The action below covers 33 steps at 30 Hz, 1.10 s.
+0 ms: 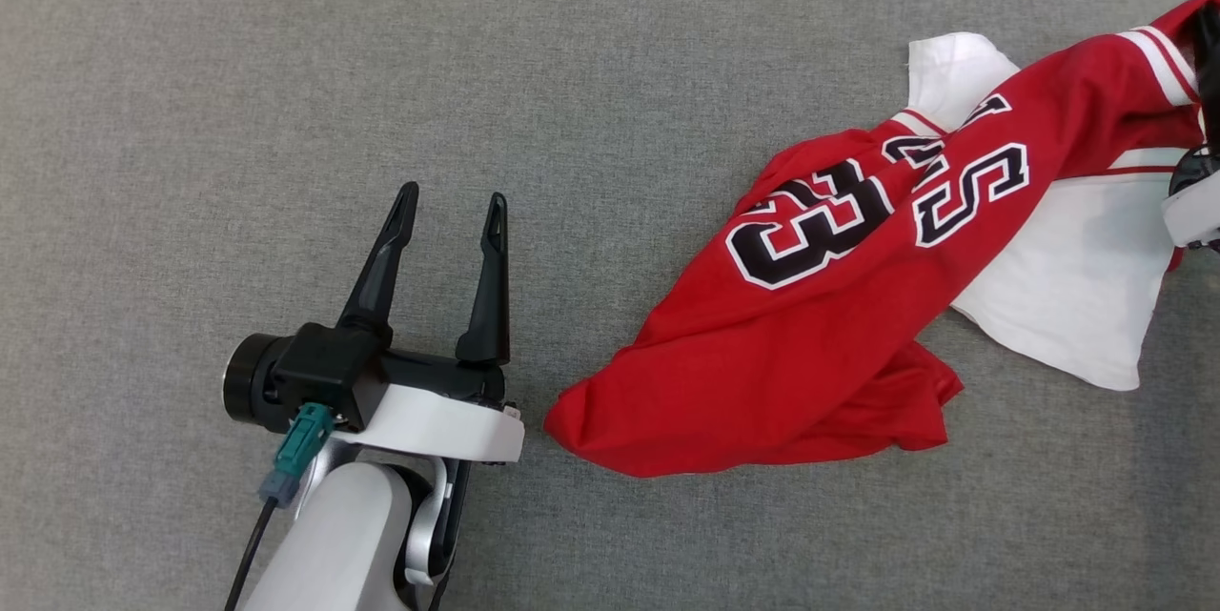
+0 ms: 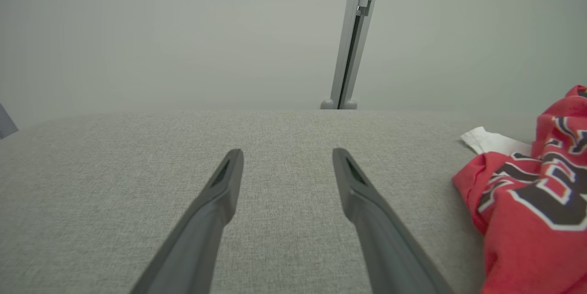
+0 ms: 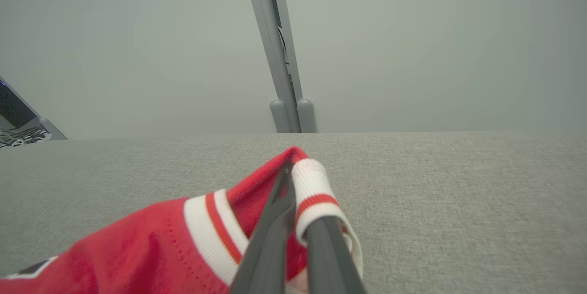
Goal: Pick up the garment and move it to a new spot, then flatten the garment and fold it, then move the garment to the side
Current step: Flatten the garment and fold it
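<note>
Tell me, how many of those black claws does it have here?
2. The left gripper stands open over the grey surface at the head view's lower left; the right gripper is shut on the jersey by its striped trim, far right.

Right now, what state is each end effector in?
Left end effector: open, holding nothing.
Right end effector: closed on the red jersey, at its striped trim.

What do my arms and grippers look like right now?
Left gripper: two long tapered black fingers on a black body, white wrist plate, pale grey forearm, teal connector with black cable. Right gripper: dark fingers, white housing.
</note>
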{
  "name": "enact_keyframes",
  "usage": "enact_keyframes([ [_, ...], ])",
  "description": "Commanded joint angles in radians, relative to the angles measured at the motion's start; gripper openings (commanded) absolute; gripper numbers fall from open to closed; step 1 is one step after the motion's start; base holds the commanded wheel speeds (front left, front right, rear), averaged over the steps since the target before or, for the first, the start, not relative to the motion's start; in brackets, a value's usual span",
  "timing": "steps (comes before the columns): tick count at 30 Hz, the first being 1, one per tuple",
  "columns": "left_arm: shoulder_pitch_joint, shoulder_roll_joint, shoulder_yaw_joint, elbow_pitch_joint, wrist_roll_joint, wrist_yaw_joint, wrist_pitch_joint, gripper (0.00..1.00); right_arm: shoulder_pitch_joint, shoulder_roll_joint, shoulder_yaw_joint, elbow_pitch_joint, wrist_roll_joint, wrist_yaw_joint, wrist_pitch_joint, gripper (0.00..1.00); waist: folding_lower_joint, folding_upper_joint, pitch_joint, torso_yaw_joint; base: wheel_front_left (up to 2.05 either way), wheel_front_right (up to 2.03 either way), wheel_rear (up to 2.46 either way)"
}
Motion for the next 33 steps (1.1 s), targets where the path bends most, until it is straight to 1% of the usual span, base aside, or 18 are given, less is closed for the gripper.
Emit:
enact_keyframes([
  [1,-0.018,-0.001,0.004,0.003,0.01,-0.007,-0.004,1.0,-0.019,-0.011,0.021,0.027,0.016,0.0,-0.018,0.36,0.0,0.0,0.008,0.007,0.0,0.0,0.0],
  [2,-0.022,-0.004,0.006,0.003,0.015,-0.009,-0.004,1.0,-0.031,-0.015,0.04,0.045,0.024,0.0,-0.03,0.84,0.0,0.0,0.007,0.007,0.0,0.0,0.0],
  [3,-0.026,-0.007,0.01,0.001,0.021,-0.01,-0.004,1.0,-0.038,-0.018,0.058,0.061,0.03,0.0,-0.044,1.0,0.0,0.0,0.005,0.004,0.0,0.0,0.0],
  [6,-0.019,-0.012,0.022,-0.002,0.035,-0.016,-0.004,1.0,-0.032,-0.026,0.106,0.093,0.043,0.0,-0.101,1.0,0.0,0.0,-0.01,-0.006,0.0,0.0,0.0],
  [11,0.012,-0.013,0.05,0.001,0.05,-0.019,-0.004,1.0,0.045,-0.03,0.133,0.107,0.033,0.0,-0.196,1.0,0.0,0.0,-0.056,-0.035,0.0,0.0,0.0],
  [16,0.045,-0.003,0.081,0.003,0.062,-0.025,-0.004,1.0,0.146,-0.018,0.09,0.056,-0.007,0.0,-0.234,1.0,0.0,0.0,-0.103,-0.069,0.0,0.0,0.0],
  [19,0.064,0.004,0.095,0.006,0.064,-0.029,-0.003,1.0,0.204,-0.004,0.037,0.0,-0.043,0.0,-0.243,1.0,0.0,0.0,-0.131,-0.082,0.0,0.0,0.0],
  [23,0.098,0.014,0.112,0.008,0.068,-0.031,-0.003,1.0,0.303,0.032,-0.043,-0.106,-0.134,0.0,-0.247,1.0,0.0,0.0,-0.174,-0.098,0.0,0.0,0.0],
  [26,0.13,0.022,0.119,0.012,0.07,-0.033,-0.003,1.0,0.394,0.079,-0.103,-0.199,-0.202,0.0,-0.241,1.0,0.0,0.0,-0.21,-0.104,0.0,0.0,0.0],
  [27,0.13,0.022,0.119,0.012,0.07,-0.033,-0.003,1.0,0.394,0.079,-0.103,-0.199,-0.202,0.0,-0.241,1.0,0.0,0.0,-0.21,-0.104,0.0,0.0,0.0],
  [33,0.196,0.029,0.117,0.03,0.06,-0.038,-0.003,1.0,0.585,0.189,-0.188,-0.372,-0.299,0.0,-0.155,1.0,0.0,0.0,-0.286,-0.106,0.0,0.0,0.0],
])
